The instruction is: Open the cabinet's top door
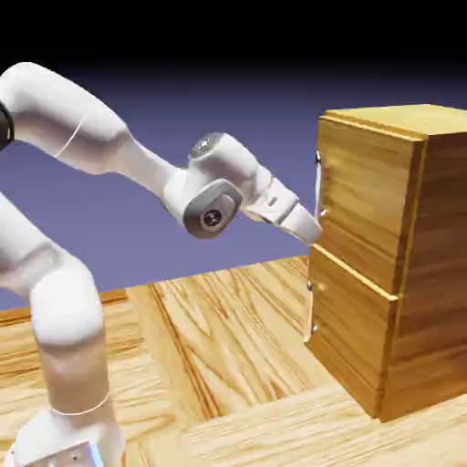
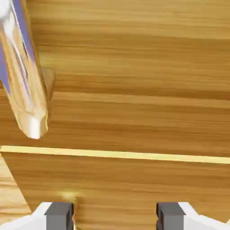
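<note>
While our hand (image 2: 115, 214) stands with its two fingers spread and nothing between them, about halfway up the front of the cabinet (image 1: 429, 237), we judge misalignment to be the main hazard. The top door (image 1: 365, 191) is the upper panel, shut, near the exterior view's right; its handle (image 2: 28, 85) lies off to the left in the hand view, outside the gap between the fingers. If we close from this pose, we expect to grip air, because the handle is not between the fingers. If we advance straight, a fingertip may strike the wood around the seam (image 2: 115, 155) and push the door shut rather than draw it open. Should we drift lower, we could catch the lower door (image 1: 351, 337) by its own handle (image 1: 310, 310) and open the wrong panel. A grip on the handle's lower end only, caused by too low an approach, could slip off its polished surface during the pull. We find no brand, label or readable writing on the cabinet or the arm (image 1: 146, 173).
</note>
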